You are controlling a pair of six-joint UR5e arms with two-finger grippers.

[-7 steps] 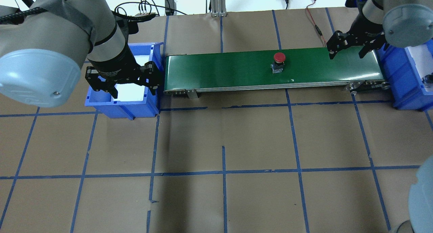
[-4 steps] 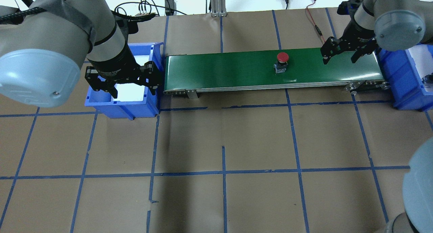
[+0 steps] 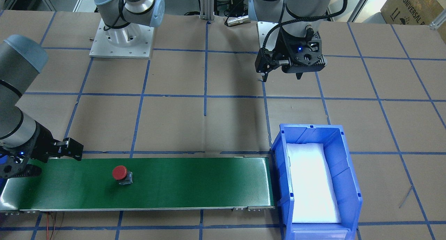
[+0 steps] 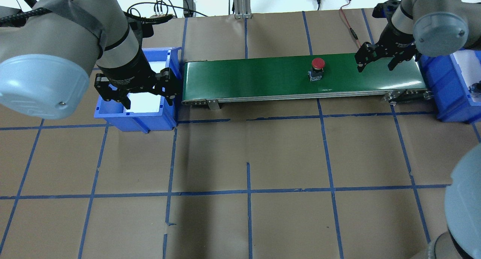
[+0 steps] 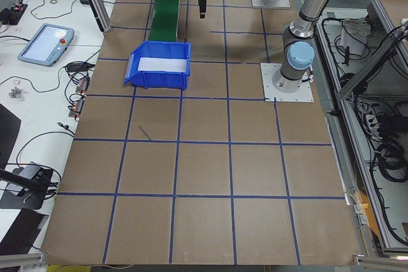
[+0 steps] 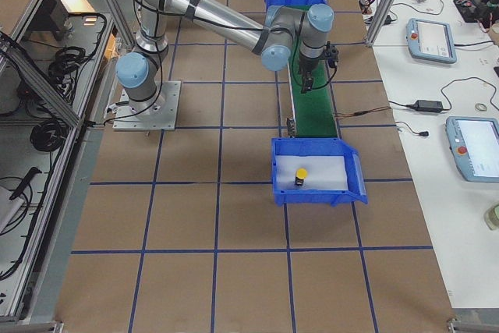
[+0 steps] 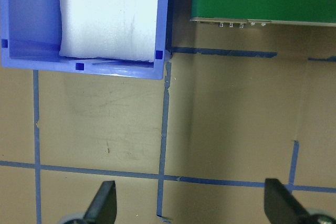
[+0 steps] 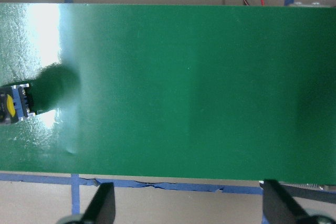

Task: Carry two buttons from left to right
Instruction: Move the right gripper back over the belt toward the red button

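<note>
Since a second ago, your red button [image 4: 317, 64] is sitting further along the green belt [image 4: 263, 78], closer to the right gripper [image 4: 376, 59], and that gripper is standing further in over the belt's end than it was. The left gripper [image 4: 136, 91] is hanging where it was, over the bare table beside the blue bin [image 4: 172, 101] at the belt's other end.

You are looking at a right gripper with its jaws spread wide and nothing between them. In the right wrist view the fingertips [image 8: 100, 208] are showing at the bottom edge, well apart, with bare green belt [image 8: 184, 87] ahead of them. The red button is lying ahead of the jaws and off to one side, at the far left edge of that view [image 8: 13, 107], outside the gap. It is standing upright on the belt, cap up, not touching either finger. From the front camera you are seeing the button [image 3: 121, 173] on the belt [image 3: 191, 184], with the right gripper [image 3: 52, 160] near it over the belt's end.

Your left gripper's jaws are also spread wide and holding nothing. In the left wrist view its fingertips [image 7: 104, 205] are framing brown table paper [image 7: 105, 124]. The blue bin [image 7: 163, 19] with its white foam pad [image 7: 110, 14] is lying ahead of the jaws.

The yellow button [image 6: 300, 175] is standing inside the second blue bin [image 6: 316, 189] past the belt's right end, behind the right gripper's jaws.
</note>
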